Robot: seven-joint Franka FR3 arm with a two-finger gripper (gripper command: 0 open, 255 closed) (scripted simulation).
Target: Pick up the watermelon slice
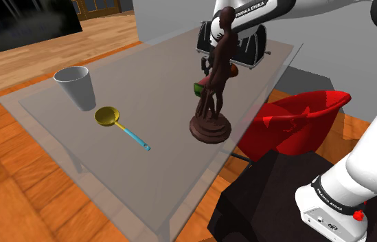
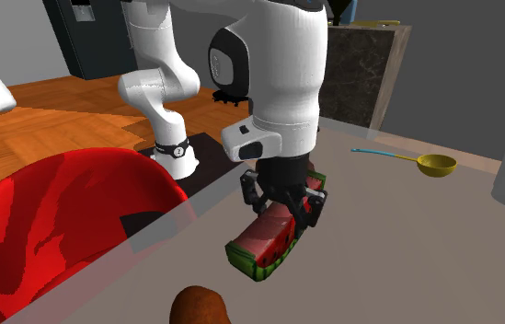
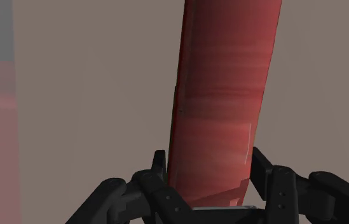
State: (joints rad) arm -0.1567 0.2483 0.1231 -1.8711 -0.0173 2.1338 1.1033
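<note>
We see the black gripper (image 2: 282,214) squeezing the red watermelon slice (image 2: 261,247) between its two fingers, down at the grey table (image 2: 407,267). The white arm (image 1: 279,14) says FRANKA EMIKA.

The arm (image 2: 278,64) was white with dark joints and black "FRANKA EMIKA" lettering (image 1: 248,9); a red button (image 1: 358,214) sat on its base; the gripper (image 2: 282,214) was black.

The statue (image 1: 219,62) hides most of the watermelon slice (image 1: 198,88).
</note>
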